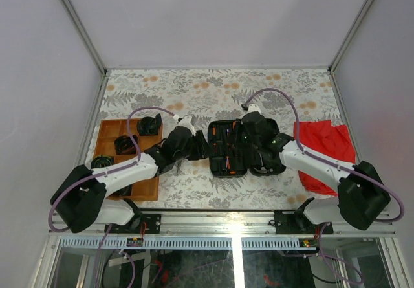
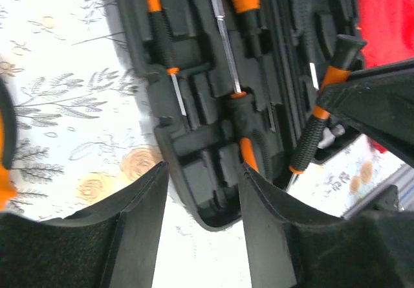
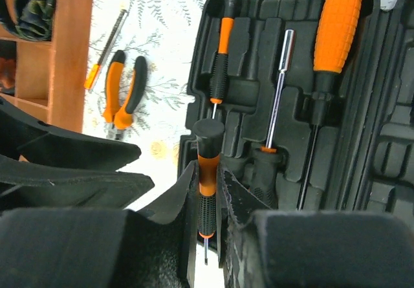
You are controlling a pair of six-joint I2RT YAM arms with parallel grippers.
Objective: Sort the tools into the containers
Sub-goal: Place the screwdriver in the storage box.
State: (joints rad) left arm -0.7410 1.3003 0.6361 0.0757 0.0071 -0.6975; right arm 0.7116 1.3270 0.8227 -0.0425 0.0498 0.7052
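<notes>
Left arm [image 1: 123,171]: you see it reach from its near-left base to the right, with its wrist over the table between the tray and the tool case [image 3: 246,94].
Right arm [image 1: 317,162]: bent in from the near right; it covers the right half of the case in the top view.
Tool case: open in the middle of the table, with screwdrivers in its moulded slots.
Wooden tray [image 1: 145,188]: left of the case; the dark things in its compartments are hard to make out.
Left gripper [image 2: 204,171]: fingers spread, nothing between them, above the case's corner.
Right gripper [image 3: 207,171]: pinching the small screwdriver [image 3: 208,139], which stands upright.
Pliers [image 3: 114,87]: lying between tray and case, beside a slim driver [image 3: 108,42].
</notes>
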